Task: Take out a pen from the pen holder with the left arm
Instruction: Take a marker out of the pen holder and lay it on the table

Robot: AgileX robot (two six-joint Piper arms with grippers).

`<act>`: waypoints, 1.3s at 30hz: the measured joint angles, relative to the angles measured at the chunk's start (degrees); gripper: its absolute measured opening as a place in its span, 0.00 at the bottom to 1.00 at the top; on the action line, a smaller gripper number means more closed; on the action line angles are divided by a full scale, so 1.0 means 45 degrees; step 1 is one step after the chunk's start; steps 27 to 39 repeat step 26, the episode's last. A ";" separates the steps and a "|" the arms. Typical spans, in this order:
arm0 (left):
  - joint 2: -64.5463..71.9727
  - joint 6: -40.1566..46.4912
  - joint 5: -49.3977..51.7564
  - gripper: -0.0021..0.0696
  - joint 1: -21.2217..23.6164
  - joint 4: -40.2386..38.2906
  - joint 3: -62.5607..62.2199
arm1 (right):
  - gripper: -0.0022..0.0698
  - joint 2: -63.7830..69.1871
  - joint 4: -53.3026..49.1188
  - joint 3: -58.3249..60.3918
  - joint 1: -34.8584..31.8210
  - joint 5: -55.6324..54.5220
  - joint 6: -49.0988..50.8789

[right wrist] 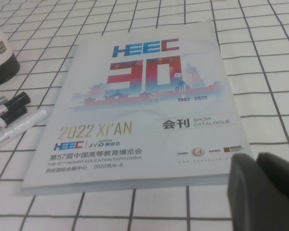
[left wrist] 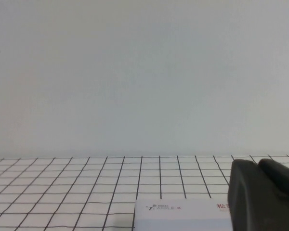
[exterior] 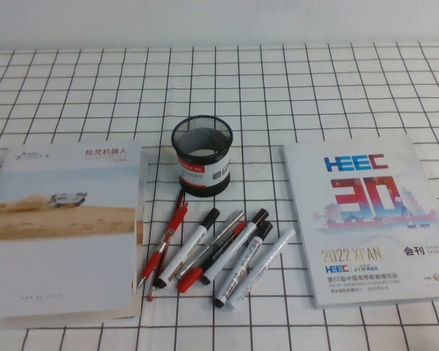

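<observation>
Quick status from my end. The pen holder (exterior: 201, 164) sits about mid-table, a bit toward the far side, and from the high view it looks empty to me, though I can't see all the way down through the black mesh. No pen pokes over its rim. The loose pens (exterior: 186, 250), a mix of red ones and black-capped white markers, all lie fanned out flat on the table (exterior: 278, 80) just in front of the holder, toward the near edge.

So going by how things lie, the take-out part looks done, or there's nothing left in the cup to take. If a pen is hiding low inside, that one's not yet out.

The left gripper (left wrist: 257, 168) is out of the high view, hanging back by the near-left corner, with its camera looking low across the top edge of the left booklet (exterior: 62, 234) toward the far wall. Its fingers are pressed together on nothing. The right gripper (right wrist: 257, 166) is back near the near-right corner over the HEEC catalogue (exterior: 366, 219), with the same pressed-together shape and nothing in it.

On clutter: the booklet fills the near-left of the table, with its right edge just beside the red pens and close to the holder. The catalogue does the same on the right. Any new reach from the left would pass over the booklet, and the pens lie right in front of the holder, so I'd come down from above rather than sweep in low.
</observation>
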 joint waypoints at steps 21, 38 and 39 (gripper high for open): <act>-0.0002 0.0132 0.5982 0.02 0.0054 -0.0031 0.0028 | 0.01 0.0000 0.0024 0.0000 0.0000 0.0000 0.0000; -0.0002 0.0073 0.6064 0.02 0.0054 -0.0031 0.0028 | 0.01 0.0000 0.0024 0.0000 0.0000 0.0000 0.0000; -0.0002 0.0073 0.6064 0.02 0.0054 -0.0031 0.0028 | 0.01 0.0000 0.0024 0.0000 0.0000 0.0000 0.0000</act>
